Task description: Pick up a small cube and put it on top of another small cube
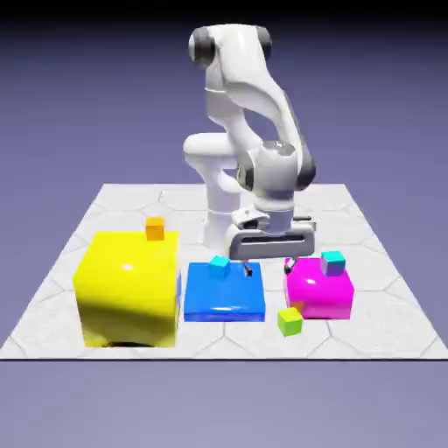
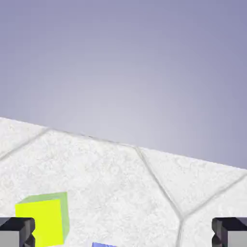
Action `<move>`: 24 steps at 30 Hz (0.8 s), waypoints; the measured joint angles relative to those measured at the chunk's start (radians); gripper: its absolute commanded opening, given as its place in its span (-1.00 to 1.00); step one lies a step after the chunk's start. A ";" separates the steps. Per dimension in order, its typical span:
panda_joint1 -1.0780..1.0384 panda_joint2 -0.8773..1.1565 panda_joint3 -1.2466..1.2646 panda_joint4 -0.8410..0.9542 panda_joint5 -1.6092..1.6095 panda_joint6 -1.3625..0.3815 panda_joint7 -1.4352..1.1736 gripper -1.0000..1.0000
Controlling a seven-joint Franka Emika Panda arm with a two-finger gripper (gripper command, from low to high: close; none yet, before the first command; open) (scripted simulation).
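The small cube [image 1: 290, 321] is tiny and lime-green, and it lies on the table in front of the gap between the blue and magenta blocks. In the hand view the small cube [image 2: 43, 219] shows at the lower left, just inside the left fingertip [image 2: 17, 231]. My gripper [image 1: 269, 263] hangs open over that gap, behind and above the cube, holding nothing. In the hand view the gripper [image 2: 123, 236] has its two tips far apart at the bottom corners, with mostly bare table between them.
A big yellow block [image 1: 127, 289] carries a tiny orange cube [image 1: 155, 228]. The blue block [image 1: 225, 296] and the magenta block [image 1: 320, 290] each carry a tiny cyan cube [image 1: 219, 263] [image 1: 332, 262]. The table's front edge [image 1: 219, 357] runs just before the blocks.
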 measured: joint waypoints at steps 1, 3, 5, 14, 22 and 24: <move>-0.003 0.036 0.014 0.026 -0.007 -0.033 0.008 0.00; -0.009 0.109 0.043 0.077 -0.021 -0.098 0.024 0.00; -0.014 0.181 0.072 0.128 -0.035 -0.164 0.040 0.00; -0.016 0.453 0.132 0.246 -0.109 -0.270 0.107 0.00; -0.024 0.374 0.146 0.261 -0.073 -0.357 0.074 -1.00; -0.007 0.302 0.104 0.198 -0.072 -0.360 0.032 -1.00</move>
